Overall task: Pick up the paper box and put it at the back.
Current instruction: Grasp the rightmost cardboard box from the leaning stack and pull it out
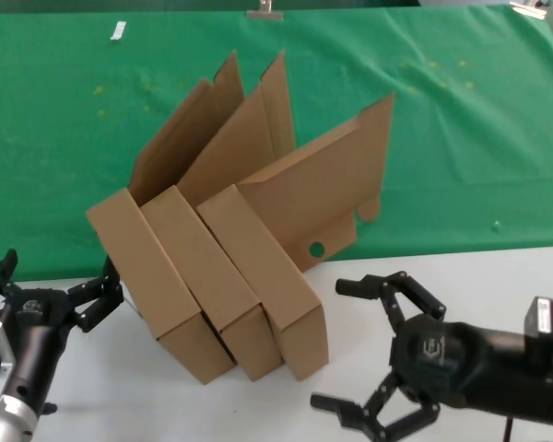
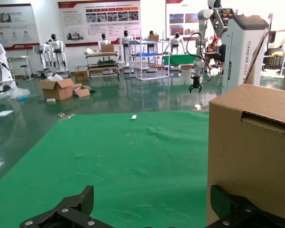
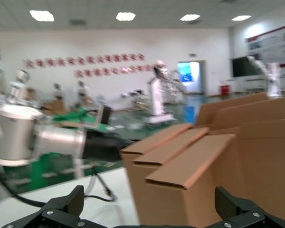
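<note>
1. head view: boxes number three, alike, leaning together with lids raised, straddling the front edge of the green cloth (image 1: 461, 120) and the white tabletop (image 1: 498, 276). by my judgement nothing is done yet: no box is held, and all of the carry toward 12 o'clock remains. the paper box (image 1: 263, 276) nearest the right gripper (image 1: 373, 354) seems the likely target, though i cannot tell for sure which one is meant. that gripper sits at about 4 o'clock from the stack, fingers spread wide, apart from the card. the left gripper (image 1: 60, 295) waits at 8 o'clock, fingers spread, one tip just beside the outer box (image 1: 152, 281). no readable writing here.

2. left wrist view: outer box (image 2: 249, 156) fills one side, cloth (image 2: 123, 156) stretching beyond. spread fingertips (image 2: 69, 211) grip nothing. a white machine (image 2: 242, 47) behind reads "tianding" down its side; wall posters are too small to read.

3. right wrist view: paper box (image 3: 190, 185) lies between the parted fingertips (image 3: 61, 209), untouched. red wall lettering is blurred, unreadable.
</note>
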Available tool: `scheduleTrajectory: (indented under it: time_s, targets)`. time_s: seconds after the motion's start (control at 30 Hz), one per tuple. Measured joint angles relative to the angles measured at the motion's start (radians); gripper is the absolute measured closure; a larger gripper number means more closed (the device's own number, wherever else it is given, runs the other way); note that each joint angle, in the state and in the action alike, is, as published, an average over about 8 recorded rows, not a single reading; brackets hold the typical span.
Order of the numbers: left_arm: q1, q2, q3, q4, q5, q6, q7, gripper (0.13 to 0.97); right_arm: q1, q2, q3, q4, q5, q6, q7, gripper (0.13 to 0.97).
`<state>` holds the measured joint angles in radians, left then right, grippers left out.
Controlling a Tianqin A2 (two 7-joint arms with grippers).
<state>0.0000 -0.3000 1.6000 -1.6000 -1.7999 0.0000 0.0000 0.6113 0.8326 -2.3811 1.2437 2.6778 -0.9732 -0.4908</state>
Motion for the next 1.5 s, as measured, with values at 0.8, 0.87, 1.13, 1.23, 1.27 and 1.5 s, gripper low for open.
scheduleTrajectory:
  time_s: [0.8, 0.87, 1.13, 1.23, 1.27, 1.5]
  targets:
    - [0.0, 0.0, 0.0, 0.0, 0.0, 0.0, 0.0, 0.132, 0.379, -0.343, -0.281, -0.896, 0.036, -0.589, -0.06, 0.264]
    - [0.0, 0.0, 0.0, 0.0, 0.0, 0.0, 0.0, 0.132, 0.397, -0.367, -0.294, -0.951, 0.032, -0.592, -0.061, 0.301]
    - [0.0, 0.0, 0.0, 0.0, 0.0, 0.0, 0.0, 0.132, 0.446, -0.451, -0.235, -1.118, -0.065, -0.596, -0.051, 0.453]
    - [0.0, 0.0, 0.0, 0.0, 0.0, 0.0, 0.0, 0.132, 0.455, -0.473, -0.199, -1.148, -0.114, -0.596, -0.043, 0.531]
    - [0.0, 0.0, 0.0, 0.0, 0.0, 0.0, -0.001, 0.132, 0.457, -0.479, -0.188, -1.155, -0.131, -0.597, -0.04, 0.557]
    - [0.0, 0.0, 0.0, 0.0, 0.0, 0.0, -0.001, 0.132, 0.466, -0.506, -0.105, -1.188, -0.256, -0.597, -0.024, 0.698]
